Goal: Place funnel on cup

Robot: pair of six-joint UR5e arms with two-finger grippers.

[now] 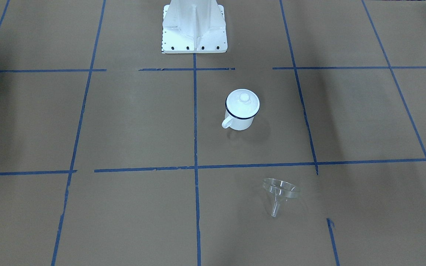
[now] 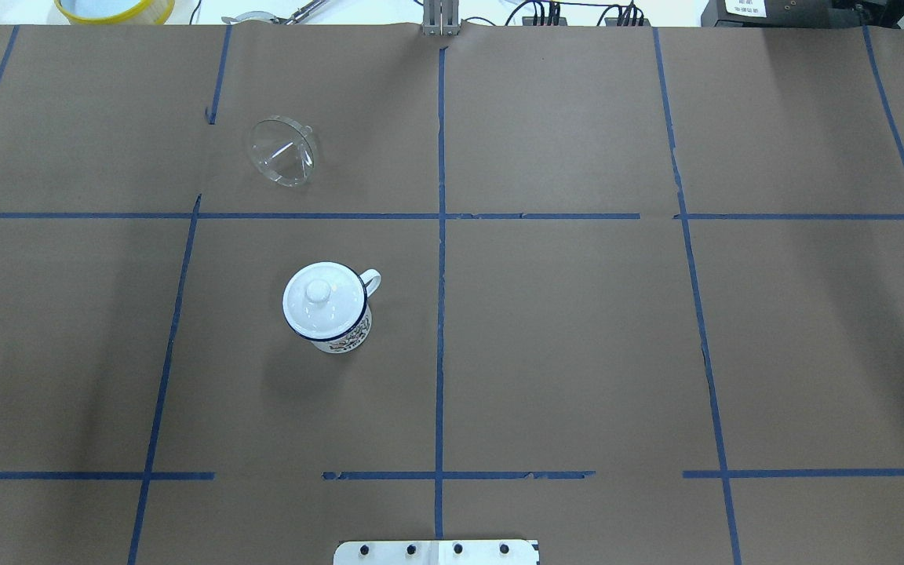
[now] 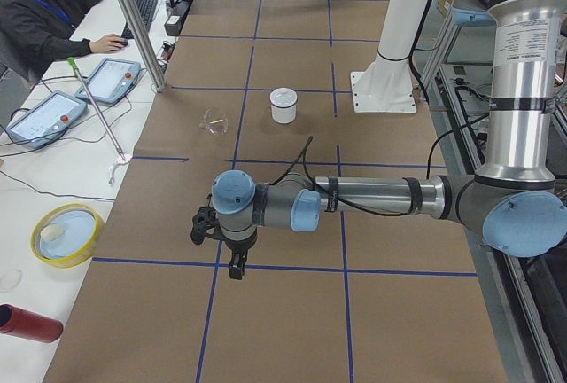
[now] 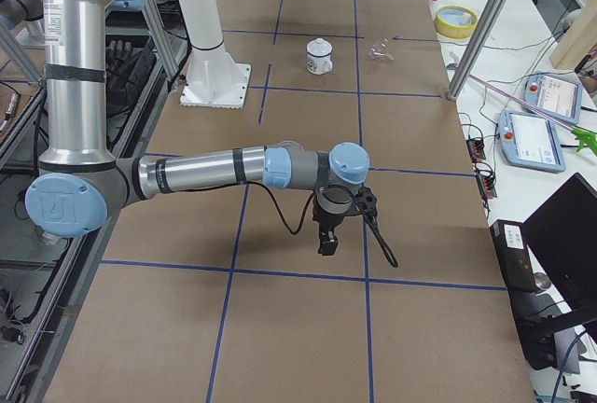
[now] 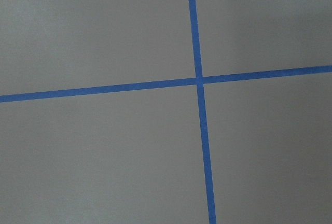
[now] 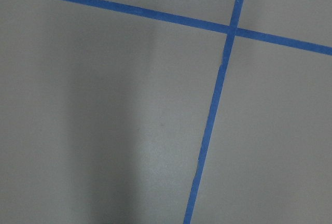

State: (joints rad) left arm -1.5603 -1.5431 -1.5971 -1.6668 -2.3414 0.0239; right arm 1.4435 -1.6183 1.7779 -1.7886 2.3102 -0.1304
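The cup [image 1: 242, 109] is being borne upright by the paper-covered table [image 1: 124, 129], and its mouth is being covered by a round white lid [image 1: 243, 98] with a knob. Its handle is being turned toward the robot's right and slightly away from the robot base [image 1: 194, 33].

The funnel [image 1: 280, 192] is being shown lying on its side beyond the cup, away from the base and slightly toward the robot's left. It is being kept well apart from the cup by a blue tape line [image 1: 257, 165], and its spout is being pointed away from the cup.

The left gripper [image 3: 234, 268] is being held above the table far out on the cup's left side, and the right gripper [image 4: 326, 244] far out on the cup's right side, both being pointed downward. Whether either pair of jaws is spread or pressed together cannot be told, since each is being caught by a side view only.
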